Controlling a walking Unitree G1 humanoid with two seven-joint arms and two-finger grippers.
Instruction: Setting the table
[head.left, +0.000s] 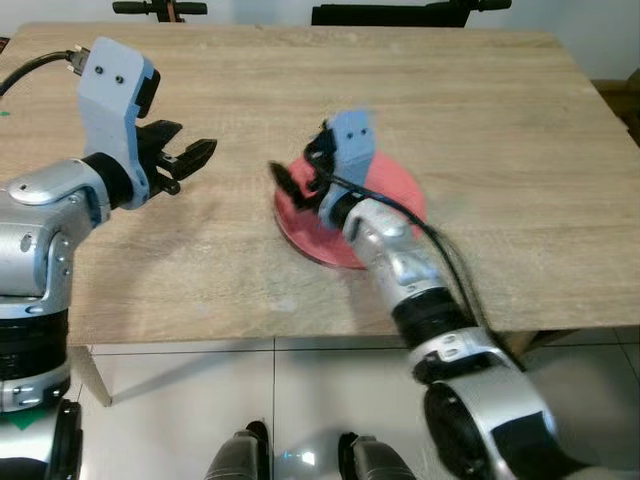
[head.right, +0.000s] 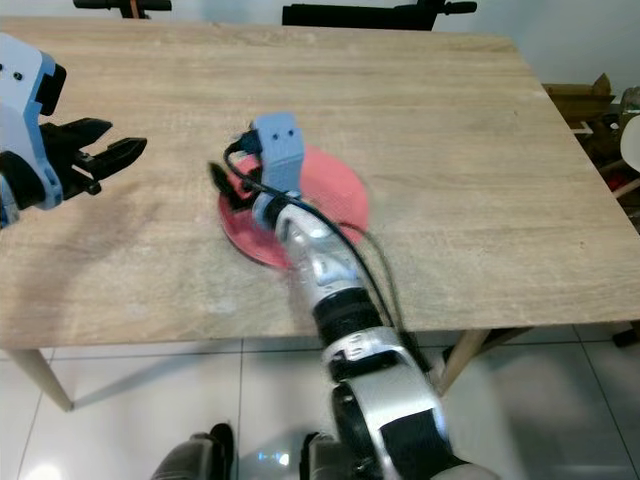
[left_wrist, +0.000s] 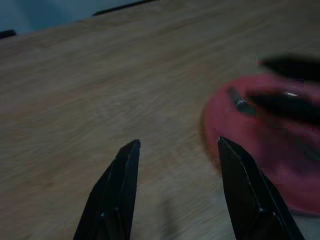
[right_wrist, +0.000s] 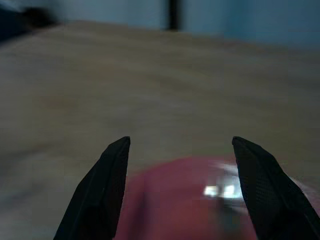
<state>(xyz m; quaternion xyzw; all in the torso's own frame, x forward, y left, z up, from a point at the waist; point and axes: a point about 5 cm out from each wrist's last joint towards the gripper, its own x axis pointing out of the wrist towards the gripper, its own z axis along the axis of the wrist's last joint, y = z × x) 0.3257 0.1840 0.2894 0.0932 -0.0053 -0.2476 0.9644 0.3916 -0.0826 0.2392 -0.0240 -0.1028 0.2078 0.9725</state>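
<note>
On the wooden table (head.left: 480, 120), both hands, right hand (head.left: 300, 180) and left hand (head.left: 195, 155), gape empty by the red plate (head.left: 395, 185).

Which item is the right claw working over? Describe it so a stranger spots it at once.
Start at the light wooden table and look at the part nearest the robot, right of its middle. There lies a flat round red plate, under the open right claw; it is the one coloured thing on the wood.

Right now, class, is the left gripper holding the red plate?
No. The left gripper hovers open above bare table, apart from the red plate.
</note>
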